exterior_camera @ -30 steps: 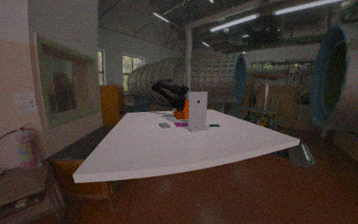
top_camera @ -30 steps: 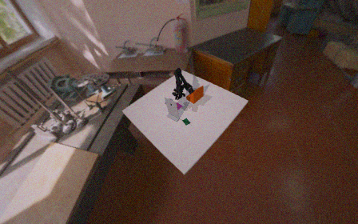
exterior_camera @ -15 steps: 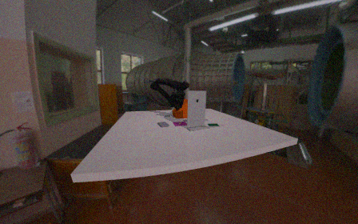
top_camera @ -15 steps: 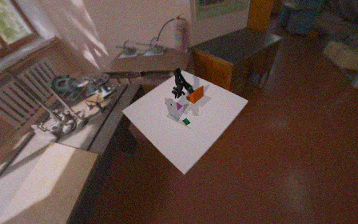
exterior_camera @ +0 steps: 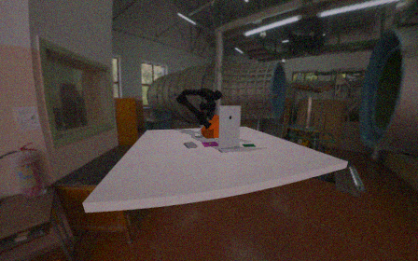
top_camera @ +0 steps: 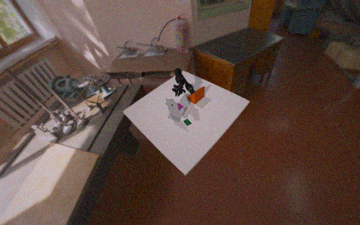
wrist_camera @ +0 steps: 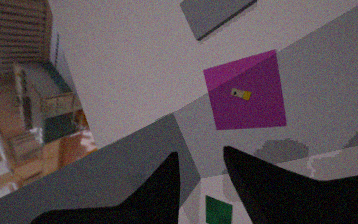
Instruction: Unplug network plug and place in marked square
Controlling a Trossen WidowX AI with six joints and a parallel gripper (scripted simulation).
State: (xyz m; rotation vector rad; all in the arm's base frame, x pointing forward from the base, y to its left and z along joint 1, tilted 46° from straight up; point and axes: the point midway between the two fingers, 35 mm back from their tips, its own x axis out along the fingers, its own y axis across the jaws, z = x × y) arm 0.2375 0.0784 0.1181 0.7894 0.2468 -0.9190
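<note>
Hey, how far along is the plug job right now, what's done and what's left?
Done: the small yellow plug is out of the upright panel and lies inside the magenta square. In hand: nothing. The gripper is open, its fingers apart above the table with nothing between them. Left: little, it seems; just confirm the arm touches nothing.

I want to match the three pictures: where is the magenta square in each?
Top: magenta square mid-table, below the arm.
Exterior: a thin strip left of the white panel's foot.
Wrist: upper right, a small plug on it.
Shared landmark: the green patch.
</note>
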